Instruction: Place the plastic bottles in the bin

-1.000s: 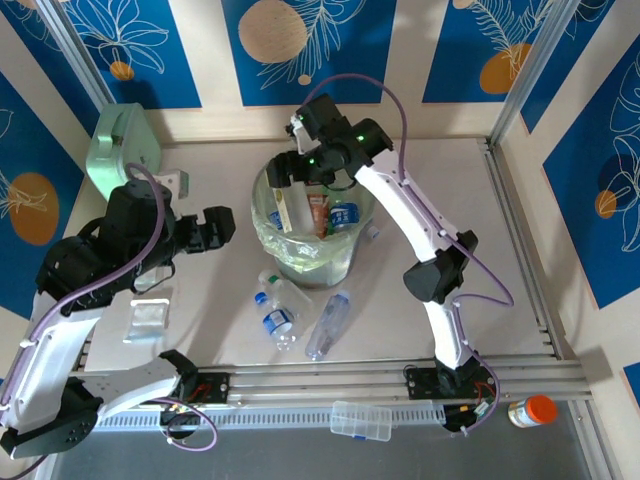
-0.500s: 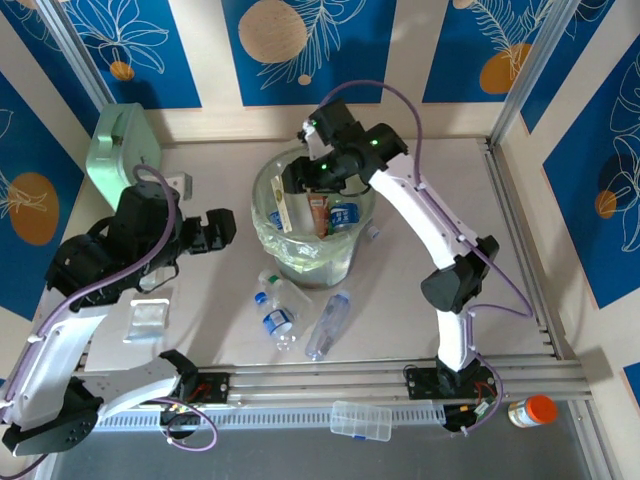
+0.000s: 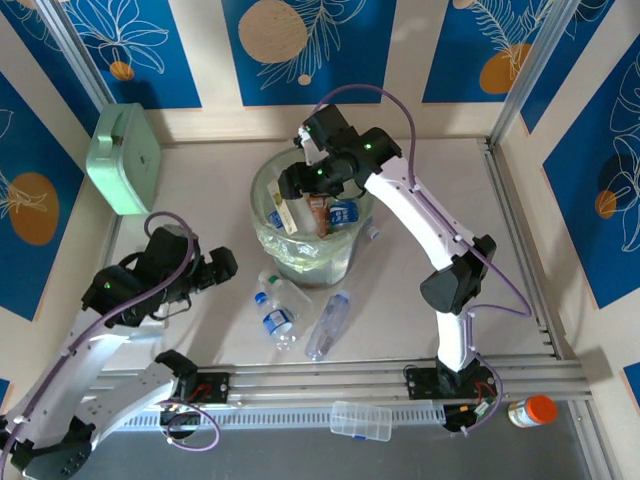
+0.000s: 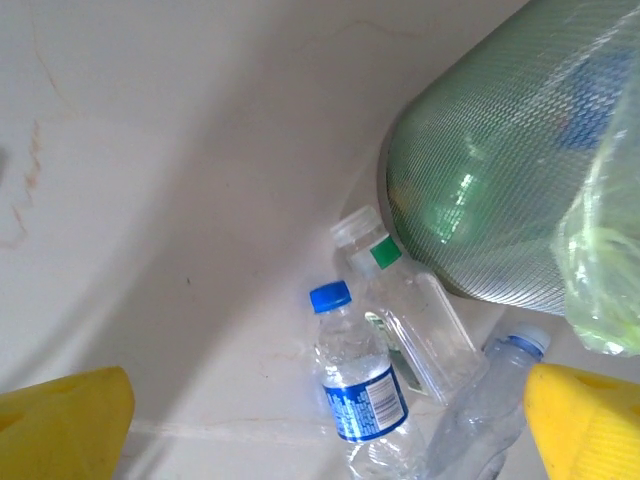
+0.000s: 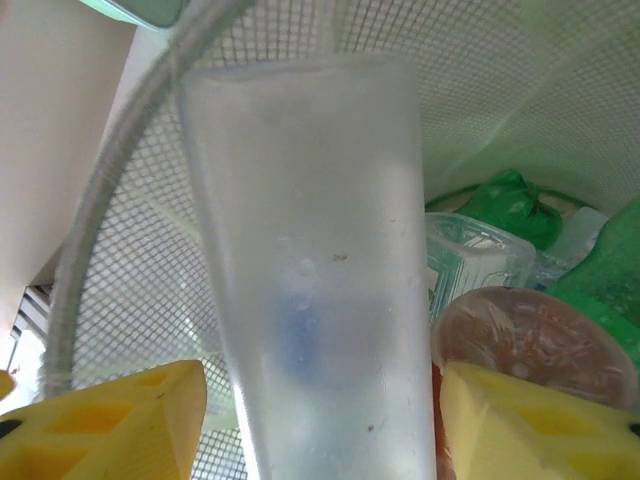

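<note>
The bin (image 3: pixel 322 264), a round mesh bucket with a clear bag, stands mid-table and holds several bottles. My right gripper (image 3: pixel 293 183) hangs inside its far left rim. In the right wrist view its yellow fingers (image 5: pixel 120 420) flank a frosted upright bottle (image 5: pixel 310 260) with a thin gap on each side, so the right gripper (image 5: pixel 322 420) is open. Three plastic bottles lie in front of the bin: a clear one with a green tag (image 3: pixel 281 288) (image 4: pixel 405 310), a blue-capped one (image 3: pixel 272 316) (image 4: pixel 360 385) and a crushed clear one (image 3: pixel 328 325) (image 4: pixel 490 400). My left gripper (image 3: pixel 222 265) (image 4: pixel 328 400) is wide open just left of them.
A mint-green case (image 3: pixel 120 155) sits at the far left. A flat clear box (image 3: pixel 360 420) and an orange-lidded jar (image 3: pixel 532 411) lie beyond the front rails (image 3: pixel 400 375). A small clear object (image 3: pixel 372 232) lies right of the bin.
My left arm has swung nearer and lower, bringing its open gripper close to the bottles on the table. The right gripper stayed over the bin's far left rim; its jaws narrowed, then widened a little.
</note>
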